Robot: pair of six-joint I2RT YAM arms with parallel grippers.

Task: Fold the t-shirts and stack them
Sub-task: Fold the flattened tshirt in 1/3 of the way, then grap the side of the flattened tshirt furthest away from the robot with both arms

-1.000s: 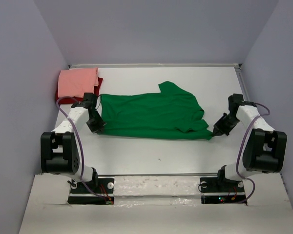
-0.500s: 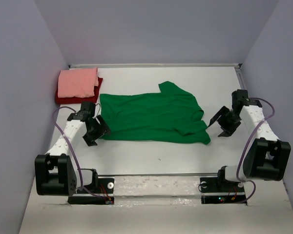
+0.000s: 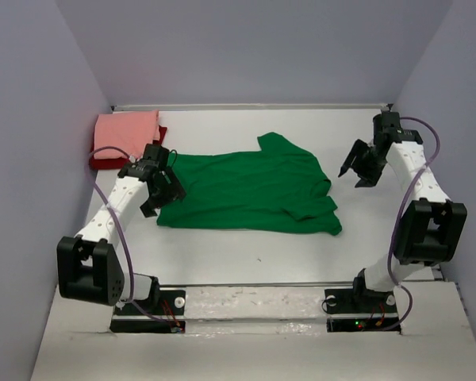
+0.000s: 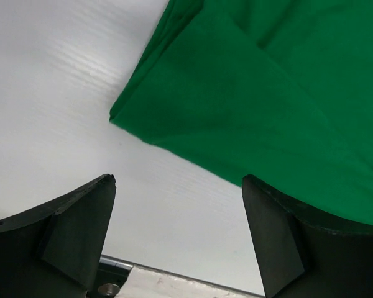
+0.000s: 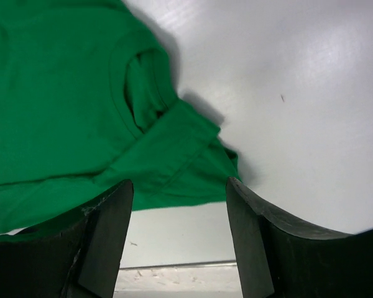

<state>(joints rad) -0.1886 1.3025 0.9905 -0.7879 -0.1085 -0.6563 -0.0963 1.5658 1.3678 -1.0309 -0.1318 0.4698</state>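
Note:
A bright green t-shirt (image 3: 246, 189) lies folded lengthwise across the middle of the white table. In the left wrist view its near left corner (image 4: 121, 115) rests flat ahead of the jaws. My left gripper (image 3: 165, 197) hovers at the shirt's left end, open (image 4: 177, 180) and empty. My right gripper (image 3: 355, 176) hangs to the right of the shirt, apart from it, also open (image 5: 179, 183) and empty. Beyond its fingers (image 5: 105, 236) lies the green sleeve (image 5: 174, 152). A folded salmon-pink t-shirt (image 3: 125, 132) sits on a dark red t-shirt (image 3: 160, 135) at the back left.
The white table (image 3: 246, 254) is closed in by pale walls on the left, back and right. A metal rail (image 3: 254, 284) runs along its near edge, with both arm bases next to it. Purple cables loop beside each arm.
Both grippers, shut at the green shirt's near corners a second ago, have opened and let go. They have risen and moved toward the back, the right one farther. The shirt lies still.

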